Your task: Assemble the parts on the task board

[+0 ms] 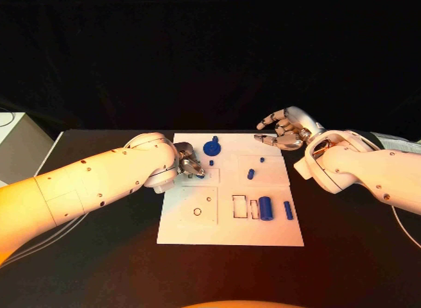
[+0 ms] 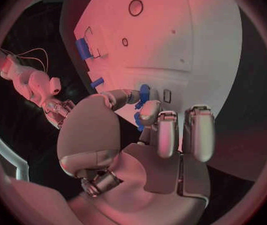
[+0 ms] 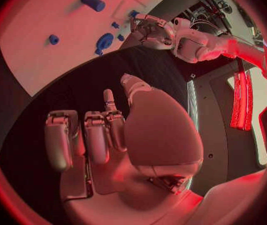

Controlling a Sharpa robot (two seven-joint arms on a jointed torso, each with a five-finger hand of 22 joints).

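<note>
Currently left hand point(image 1: 190, 165) over task board point(image 1: 231, 234) left edge, fingers pinching small blue part point(image 2: 144, 92). Right hand point(image 1: 286, 130) hovers off far-right corner, fingers apart, empty. Likely step: placing part; next needs aligning with socket.

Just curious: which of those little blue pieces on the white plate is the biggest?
The thick blue cylinder near the task board's front right. The other pieces are a disc-shaped part and slim pegs or cylinders.

Task board point(image 1: 231, 221) at the table's point(image 1: 99, 269) centre. Gear-shaped part point(image 1: 212, 147) near the board's far edge; small part point(image 1: 251, 173) at mid-board; large cylinder point(image 1: 266, 209) and slimmer cylinder point(image 1: 288, 210) side by side toward the right edge.
</note>
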